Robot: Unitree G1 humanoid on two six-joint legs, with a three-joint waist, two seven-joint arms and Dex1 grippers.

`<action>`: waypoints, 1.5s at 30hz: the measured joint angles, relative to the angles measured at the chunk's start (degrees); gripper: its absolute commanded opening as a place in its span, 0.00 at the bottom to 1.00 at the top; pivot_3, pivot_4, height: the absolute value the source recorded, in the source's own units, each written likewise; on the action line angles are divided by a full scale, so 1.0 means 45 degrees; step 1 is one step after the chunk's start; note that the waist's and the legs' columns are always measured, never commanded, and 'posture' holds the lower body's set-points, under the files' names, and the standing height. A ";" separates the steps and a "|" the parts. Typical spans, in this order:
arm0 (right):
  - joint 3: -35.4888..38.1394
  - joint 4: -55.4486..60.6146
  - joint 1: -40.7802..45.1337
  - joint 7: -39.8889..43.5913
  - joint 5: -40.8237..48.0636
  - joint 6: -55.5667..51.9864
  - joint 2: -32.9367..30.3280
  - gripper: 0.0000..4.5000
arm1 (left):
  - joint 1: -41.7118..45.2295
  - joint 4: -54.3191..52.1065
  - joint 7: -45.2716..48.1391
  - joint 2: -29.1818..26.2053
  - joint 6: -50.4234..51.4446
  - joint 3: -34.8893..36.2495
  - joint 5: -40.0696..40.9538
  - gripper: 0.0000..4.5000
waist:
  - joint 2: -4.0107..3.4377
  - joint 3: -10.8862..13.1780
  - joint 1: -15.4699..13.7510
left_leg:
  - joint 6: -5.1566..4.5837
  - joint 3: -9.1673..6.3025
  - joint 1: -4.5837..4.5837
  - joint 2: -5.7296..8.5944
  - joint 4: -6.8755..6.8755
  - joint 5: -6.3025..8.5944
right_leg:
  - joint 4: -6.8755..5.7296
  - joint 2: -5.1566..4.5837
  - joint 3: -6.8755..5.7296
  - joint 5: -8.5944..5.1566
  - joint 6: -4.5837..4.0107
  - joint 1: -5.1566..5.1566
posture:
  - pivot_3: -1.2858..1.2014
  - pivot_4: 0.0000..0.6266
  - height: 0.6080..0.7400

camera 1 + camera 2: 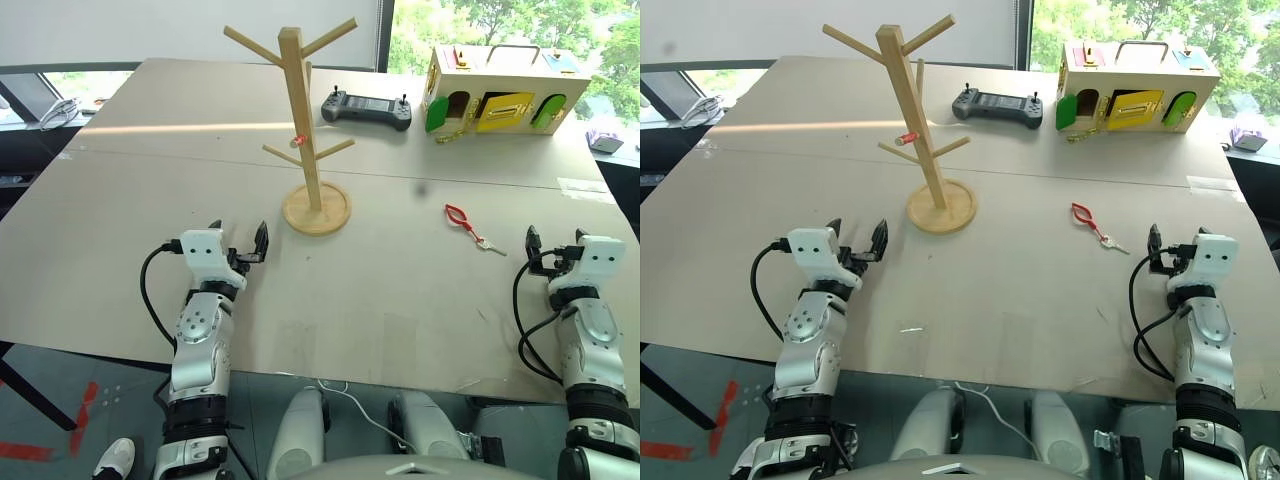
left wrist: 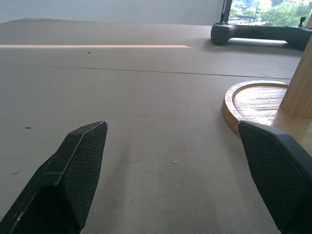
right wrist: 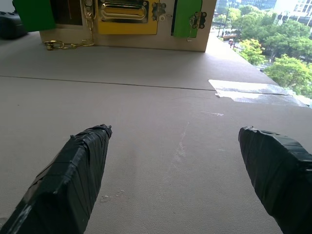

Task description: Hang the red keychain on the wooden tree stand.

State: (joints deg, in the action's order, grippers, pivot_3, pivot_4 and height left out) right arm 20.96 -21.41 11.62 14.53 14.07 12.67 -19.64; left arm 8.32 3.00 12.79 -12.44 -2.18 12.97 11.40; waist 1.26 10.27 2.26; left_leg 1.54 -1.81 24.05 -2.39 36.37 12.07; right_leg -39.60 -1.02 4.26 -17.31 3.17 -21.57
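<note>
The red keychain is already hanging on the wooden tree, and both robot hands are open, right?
Not quite. The red keychain lies flat on the table, right of the wooden tree, as the left eye view shows. Both grippers, left and right, are open.

Lab, test table (image 1: pixel 400 330), handheld controller (image 1: pixel 366 107)

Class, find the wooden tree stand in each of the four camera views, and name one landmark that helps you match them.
Left eye view: wooden tree stand upper centre, left of the red keychain.
Right eye view: same, slightly further left.
Left wrist view: its base at the right edge.
Right wrist view: not in it.
Shared landmark: black controller.
</note>
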 measured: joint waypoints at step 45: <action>-0.3542 0.3969 0.1643 0.8139 0.3116 -0.9647 -0.4908 1.00 | -0.1427 -0.2045 0.6691 0.0147 -0.0901 -0.4158 0.1994 0.98 | -0.0029 0.0015 0.0015 | -0.0003 0.0013 -0.0003 -0.0003 0.0001 0.0002 | 0.0021 0.0008 0.0018 -0.0001 0.0002 0.0003 | 0.52 0.24 1.00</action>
State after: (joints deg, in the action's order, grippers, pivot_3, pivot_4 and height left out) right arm 5.02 -3.55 19.01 51.15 28.10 -30.75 -41.72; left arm 1.90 -6.20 42.90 -11.78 -6.24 -5.74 20.37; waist 1.13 10.34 2.32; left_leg 1.53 -1.75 24.03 -2.40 36.37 12.07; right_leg -39.50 -0.98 4.34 -17.31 3.18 -21.56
